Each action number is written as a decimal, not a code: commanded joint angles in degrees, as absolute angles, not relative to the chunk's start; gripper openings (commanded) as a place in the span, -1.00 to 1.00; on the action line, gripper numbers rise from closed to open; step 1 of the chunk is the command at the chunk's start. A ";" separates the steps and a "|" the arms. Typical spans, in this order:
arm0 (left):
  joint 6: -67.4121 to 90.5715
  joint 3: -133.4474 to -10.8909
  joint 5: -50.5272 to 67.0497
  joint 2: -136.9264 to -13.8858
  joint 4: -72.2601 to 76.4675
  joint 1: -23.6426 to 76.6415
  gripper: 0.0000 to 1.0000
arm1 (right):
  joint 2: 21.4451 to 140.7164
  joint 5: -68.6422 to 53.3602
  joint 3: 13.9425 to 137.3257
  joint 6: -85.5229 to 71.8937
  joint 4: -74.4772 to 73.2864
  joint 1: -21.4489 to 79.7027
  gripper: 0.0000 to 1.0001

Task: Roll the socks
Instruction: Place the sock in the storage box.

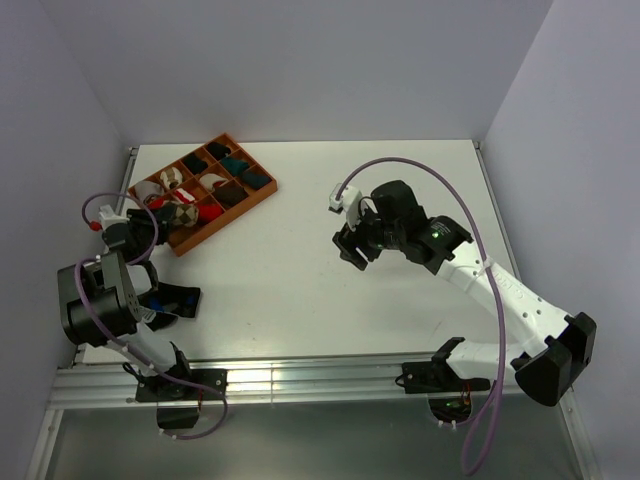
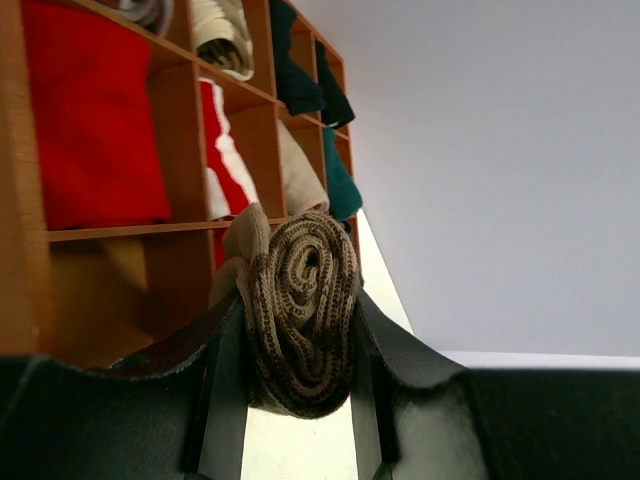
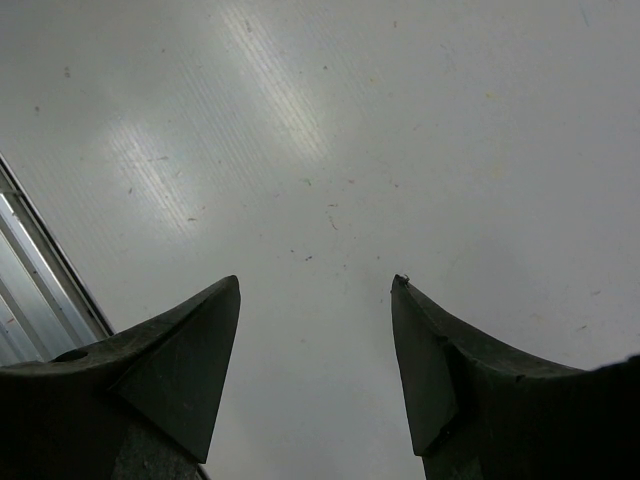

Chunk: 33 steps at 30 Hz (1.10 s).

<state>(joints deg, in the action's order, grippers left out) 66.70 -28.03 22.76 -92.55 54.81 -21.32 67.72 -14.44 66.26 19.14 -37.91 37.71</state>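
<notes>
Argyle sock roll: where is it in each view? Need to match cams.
Top external: argyle sock roll at the orange tray's near-left end, in the left gripper.
Left wrist: centre frame, between the fingers, tray behind.
Right wrist: not in it.
Shared landmark: the orange tray, in top and left wrist.

Both arms are the same build. The left arm (image 1: 150, 345) and right arm (image 1: 510, 295) have chunky black motor housings at the joints with smooth white links in between, and each sits on a black base bracket (image 1: 445, 375). Each one has a long lilac cable; the right cable (image 1: 385, 160) is the easier one to spot, the left cable (image 1: 112, 194) is thinner-looking. There's a little white plug box (image 1: 343, 198) at each wrist, and the left one has a red tip. A tiny green light (image 1: 437, 232) glows on the right arm. The left claw (image 2: 298, 305) and right claw (image 3: 318, 285) are matte black, with wedge-shaped fingers (image 3: 180, 370) tapering to points.
</notes>
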 commanded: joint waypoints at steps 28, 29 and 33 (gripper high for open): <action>53.71 -37.26 16.97 -94.48 16.44 -22.76 -0.99 | 70.93 -13.98 65.92 20.57 -37.09 37.44 0.34; 53.35 -37.44 16.70 -93.96 15.65 -22.85 -0.99 | 71.28 -13.80 66.01 20.57 -37.18 37.53 0.34; 52.21 -39.55 15.38 -94.92 10.47 -22.68 -0.99 | 72.07 -13.62 66.09 20.74 -37.44 37.53 0.32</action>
<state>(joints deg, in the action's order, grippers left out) 57.76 -38.94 20.03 -94.28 22.39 -22.79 71.44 -14.37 66.04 20.08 -38.15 37.71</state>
